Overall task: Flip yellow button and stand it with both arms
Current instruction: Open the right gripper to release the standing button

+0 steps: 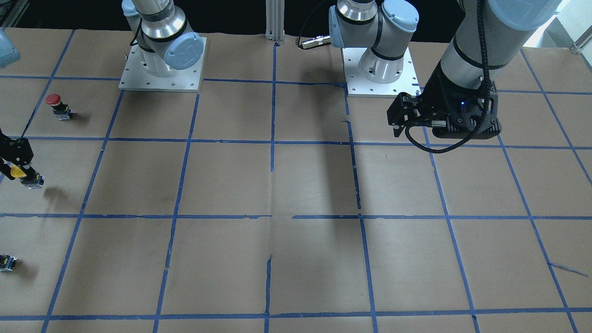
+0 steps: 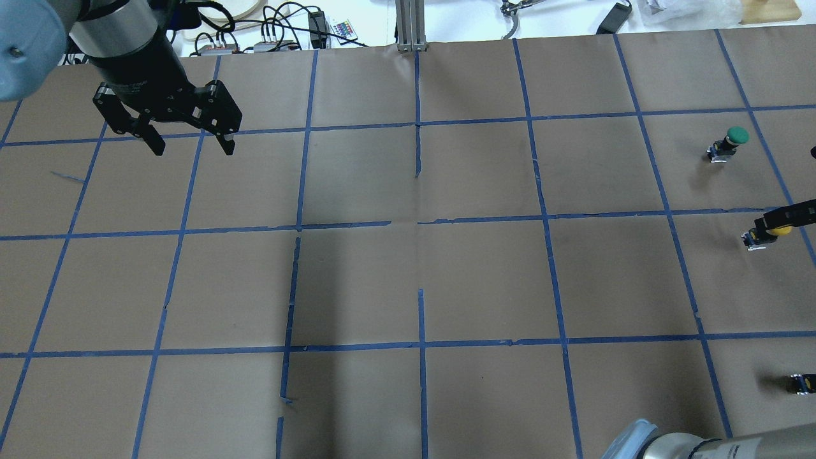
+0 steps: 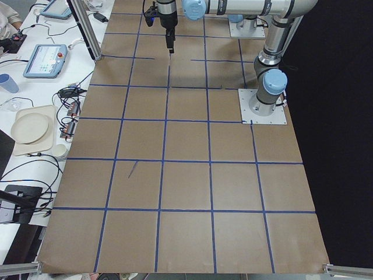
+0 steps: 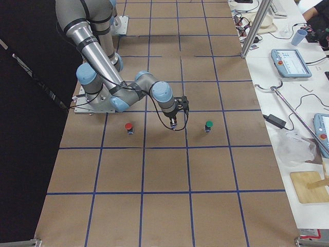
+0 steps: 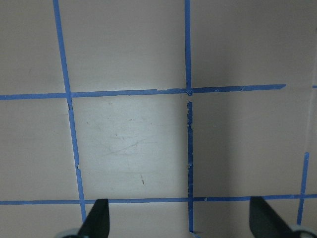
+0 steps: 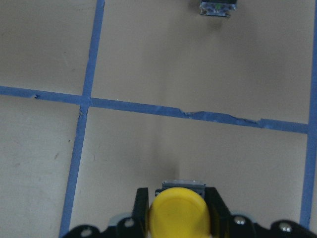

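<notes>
My right gripper [image 1: 15, 167] is shut on the yellow button [image 1: 19, 172] by its cap, at the table's far right. The button's grey-black block [image 1: 33, 181] points down and sideways, a little above the paper, with its shadow apart from it. In the overhead view the right gripper [image 2: 779, 224] and the yellow button [image 2: 768, 233] are at the right edge. In the right wrist view the yellow cap [image 6: 178, 218] fills the gap between the fingers [image 6: 141, 208]. My left gripper [image 2: 191, 148] is open and empty, high over the far left of the table; it also shows in the front view [image 1: 403, 121].
A red-capped button [image 1: 55, 102] stands on the robot's side of the held one. A green-capped button [image 2: 732, 140] stands on the far side. The green-capped button's base lies ahead of the right gripper. Brown paper with blue tape lines [image 2: 417, 223] covers the table.
</notes>
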Robot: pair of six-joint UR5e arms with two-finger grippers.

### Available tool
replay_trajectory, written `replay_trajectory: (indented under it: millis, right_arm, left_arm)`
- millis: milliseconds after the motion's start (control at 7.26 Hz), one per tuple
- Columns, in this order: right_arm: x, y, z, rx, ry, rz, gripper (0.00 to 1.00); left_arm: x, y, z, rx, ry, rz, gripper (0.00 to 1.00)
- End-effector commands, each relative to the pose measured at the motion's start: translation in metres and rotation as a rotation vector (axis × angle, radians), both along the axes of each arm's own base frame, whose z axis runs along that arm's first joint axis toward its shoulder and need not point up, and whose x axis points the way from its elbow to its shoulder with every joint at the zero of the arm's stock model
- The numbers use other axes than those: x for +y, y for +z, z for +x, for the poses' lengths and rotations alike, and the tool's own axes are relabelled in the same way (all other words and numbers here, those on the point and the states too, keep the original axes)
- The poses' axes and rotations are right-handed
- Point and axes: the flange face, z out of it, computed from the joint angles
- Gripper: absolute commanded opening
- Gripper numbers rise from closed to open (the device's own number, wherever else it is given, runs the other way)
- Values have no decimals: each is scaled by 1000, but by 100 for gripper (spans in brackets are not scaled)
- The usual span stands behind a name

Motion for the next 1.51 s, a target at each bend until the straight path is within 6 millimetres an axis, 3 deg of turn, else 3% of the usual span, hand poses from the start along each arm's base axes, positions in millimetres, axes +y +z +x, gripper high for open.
replay_trajectory:
  millis: [0, 1101, 1239, 1377]
  right_arm:
    - [-1, -11, -1, -16, 1, 12, 8]
    - [-1, -17, -3, -7, 5, 18, 30]
    - [-1, -17, -4, -4, 3, 24, 40]
    - [-1, -17, -4, -3, 3, 25, 72]
  left_arm:
    - [1, -2, -1, -5, -2, 5, 100]
    - [-2, 8, -3, 52, 23, -26, 100]
    - [-3, 9, -3, 52, 24, -27, 100]
    - [-3, 8, -3, 49, 36, -28, 100]
